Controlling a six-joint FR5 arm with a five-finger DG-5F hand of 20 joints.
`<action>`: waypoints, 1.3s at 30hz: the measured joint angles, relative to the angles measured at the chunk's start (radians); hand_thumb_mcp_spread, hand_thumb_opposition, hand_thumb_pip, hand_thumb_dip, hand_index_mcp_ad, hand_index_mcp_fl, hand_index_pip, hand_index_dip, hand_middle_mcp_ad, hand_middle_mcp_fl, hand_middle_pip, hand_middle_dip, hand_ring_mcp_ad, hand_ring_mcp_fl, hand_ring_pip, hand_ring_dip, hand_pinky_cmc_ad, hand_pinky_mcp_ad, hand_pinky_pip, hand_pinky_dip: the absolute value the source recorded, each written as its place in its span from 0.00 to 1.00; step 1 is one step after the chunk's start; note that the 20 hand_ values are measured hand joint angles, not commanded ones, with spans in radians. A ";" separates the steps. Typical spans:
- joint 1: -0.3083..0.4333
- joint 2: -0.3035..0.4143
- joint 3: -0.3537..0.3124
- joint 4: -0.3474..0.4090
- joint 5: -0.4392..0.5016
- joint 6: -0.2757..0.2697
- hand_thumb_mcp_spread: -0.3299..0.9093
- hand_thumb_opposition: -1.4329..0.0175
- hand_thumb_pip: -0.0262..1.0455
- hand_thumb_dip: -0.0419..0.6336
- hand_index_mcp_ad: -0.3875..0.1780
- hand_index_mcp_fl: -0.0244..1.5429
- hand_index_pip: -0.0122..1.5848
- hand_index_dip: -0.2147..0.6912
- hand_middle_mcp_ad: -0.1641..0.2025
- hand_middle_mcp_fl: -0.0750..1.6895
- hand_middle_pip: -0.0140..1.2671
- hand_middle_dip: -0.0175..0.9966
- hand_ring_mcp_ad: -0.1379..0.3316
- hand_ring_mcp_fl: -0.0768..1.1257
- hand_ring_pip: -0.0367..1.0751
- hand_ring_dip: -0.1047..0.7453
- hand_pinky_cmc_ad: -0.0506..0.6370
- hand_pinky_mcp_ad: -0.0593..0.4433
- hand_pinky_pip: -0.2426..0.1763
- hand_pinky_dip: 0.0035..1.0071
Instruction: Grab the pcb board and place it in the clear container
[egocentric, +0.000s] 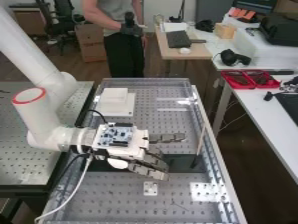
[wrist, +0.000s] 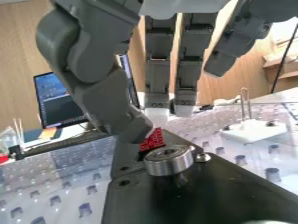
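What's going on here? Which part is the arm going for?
The white robot arm has its dark grey hand over the dark plate on the bench. The hand is right by a small red board, presumably the pcb, next to a metal ring on that plate. I can't tell whether it has hold of the board. Either way, the board is at the plate, so placing it looks still to be done.

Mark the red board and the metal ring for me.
Red board (wrist: 153, 142): wrist view, on its visible red face.
Metal ring (wrist: 169, 167): wrist view, on its outer side wall, below the rim.
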 joint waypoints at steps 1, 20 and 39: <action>0.000 0.000 0.000 0.001 0.000 0.001 0.73 0.33 0.73 0.62 0.35 0.04 0.07 0.03 0.47 0.26 0.77 0.86 0.37 0.38 0.36 0.88 0.64 0.42 0.67 0.19; -0.002 -0.011 0.013 -0.028 -0.001 -0.002 0.74 0.33 0.73 0.62 0.34 0.04 0.07 0.03 0.50 0.22 0.84 0.88 0.37 0.39 0.43 0.90 0.68 0.39 0.70 0.19; 0.006 -0.019 0.007 0.006 0.031 -0.011 0.74 0.33 0.73 0.62 0.34 0.04 0.07 0.03 0.50 0.26 0.85 0.89 0.37 0.41 0.46 0.90 0.67 0.41 0.70 0.19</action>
